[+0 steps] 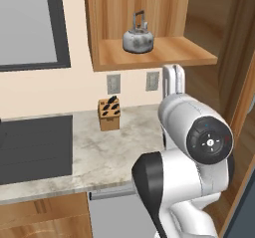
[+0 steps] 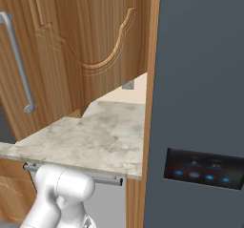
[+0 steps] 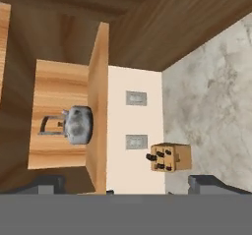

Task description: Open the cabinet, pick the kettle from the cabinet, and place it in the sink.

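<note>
The cabinet (image 1: 149, 58) is already standing open, its door (image 2: 90, 41) swung wide with the silver bar handle (image 2: 19, 65) showing in the right base view, so the step in hand is reaching in for the kettle (image 1: 138, 38). The kettle is sitting upright on the pale shelf (image 1: 164, 55) of the cabinet, toward the left half of it, with its dark arched handle rising above the lid; it is sitting above and a little to the right of the knife block (image 1: 109, 114), which is standing on the table (image 1: 109, 152) against the wall below the outlets (image 1: 113, 83). The gripper (image 3: 125, 182) is hanging well apart from the kettle with its jaws spread as wide as they go and gripping nothing; in the hand view the two finger tips (image 3: 47, 182) are framing the scene, which is appearing rolled sideways there. To do this well, the arm is probably needing to rise toward the shelf and line up with the kettle before going in, keeping clear of the shelf's front edge and the cabinet's side wall. The arched handle is looking like the easiest thing to close on, so the jaws should be straddling it squarely. The sink is lying partly in view at the left of the left base view.
</note>
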Available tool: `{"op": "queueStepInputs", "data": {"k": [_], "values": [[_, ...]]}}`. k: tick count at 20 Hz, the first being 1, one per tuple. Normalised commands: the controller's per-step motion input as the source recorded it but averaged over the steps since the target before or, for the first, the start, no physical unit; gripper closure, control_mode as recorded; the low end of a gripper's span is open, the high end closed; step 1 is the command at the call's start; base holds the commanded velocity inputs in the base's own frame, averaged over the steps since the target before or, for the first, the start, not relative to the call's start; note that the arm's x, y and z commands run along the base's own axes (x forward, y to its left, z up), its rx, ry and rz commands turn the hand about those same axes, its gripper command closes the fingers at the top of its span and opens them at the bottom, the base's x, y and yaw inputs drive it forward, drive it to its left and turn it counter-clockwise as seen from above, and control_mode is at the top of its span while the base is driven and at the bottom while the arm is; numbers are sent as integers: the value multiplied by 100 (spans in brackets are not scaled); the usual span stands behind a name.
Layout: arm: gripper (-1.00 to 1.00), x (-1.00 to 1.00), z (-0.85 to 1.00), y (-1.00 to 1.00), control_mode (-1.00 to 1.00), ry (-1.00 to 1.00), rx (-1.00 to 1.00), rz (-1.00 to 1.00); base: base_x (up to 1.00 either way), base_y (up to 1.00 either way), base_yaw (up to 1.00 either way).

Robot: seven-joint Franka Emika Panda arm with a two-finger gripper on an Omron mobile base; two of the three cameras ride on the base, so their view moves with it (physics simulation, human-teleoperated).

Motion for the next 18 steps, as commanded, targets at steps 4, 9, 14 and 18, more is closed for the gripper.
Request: {"op": "queueStepInputs", "data": {"k": [4, 9, 14, 18], "values": [[-100, 21, -6, -2, -100, 0, 3, -20, 0, 0, 0], [-100, 22, -3, -5, -100, 0, 1, -22, 0, 0, 0], [-100, 18, -1, -15, -100, 0, 0, -21, 0, 0, 0], [-100, 14, -1, -19, -100, 0, 0, -19, 0, 0, 0]]}}
